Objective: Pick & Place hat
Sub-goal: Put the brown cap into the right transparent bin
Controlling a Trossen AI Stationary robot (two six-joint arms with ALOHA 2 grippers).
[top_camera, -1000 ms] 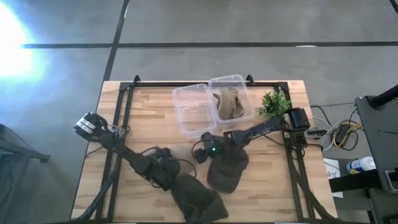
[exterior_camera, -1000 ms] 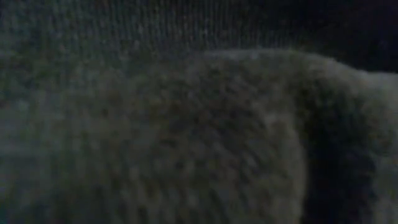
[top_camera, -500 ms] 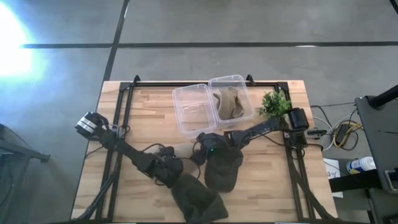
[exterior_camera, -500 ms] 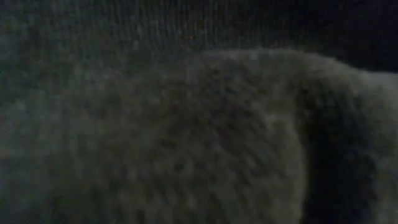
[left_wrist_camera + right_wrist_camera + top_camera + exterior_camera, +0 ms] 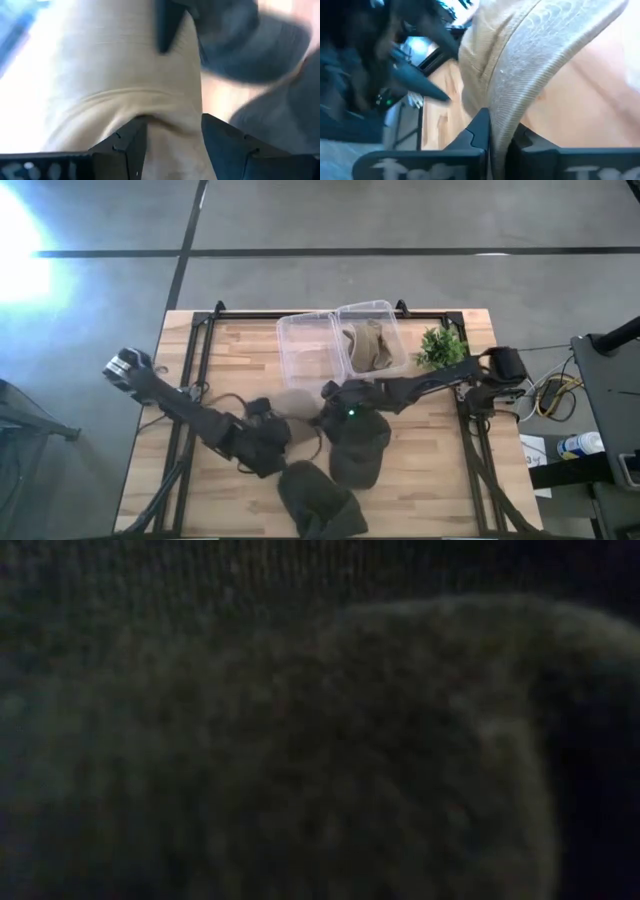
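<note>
Only my right end effector grips the tan hat [image 5: 293, 402], which sits mid-worktop just in front of the clear plastic bin [image 5: 310, 355]. My left end effector [image 5: 272, 423] reaches in from the left side; in the left wrist view its two dark fingers [image 5: 125, 145] stand a little apart with the tan cloth [image 5: 130, 75] between them, but it is not clamped on the hat. My right end effector [image 5: 328, 395] comes across from the right side and meets the hat at its right edge; in the right wrist view its fingers [image 5: 481, 131] are drawn nearly together on the thin ribbed rim of the hat [image 5: 530, 55], clamped on it.

On the wooden worktop [image 5: 230, 360], a dark cap [image 5: 360, 452] lies just under my right arm, and another dark hat [image 5: 315, 498] lies at the front edge. The second clear bin [image 5: 390, 320], touching the first, holds a brownish hat [image 5: 368, 346]. A small green plant [image 5: 441, 346] stands beside that bin, towards the right rear corner. The low view is filled with dark knitted fabric [image 5: 300, 740] close against the lens, and I cannot tell which hat it is.
</note>
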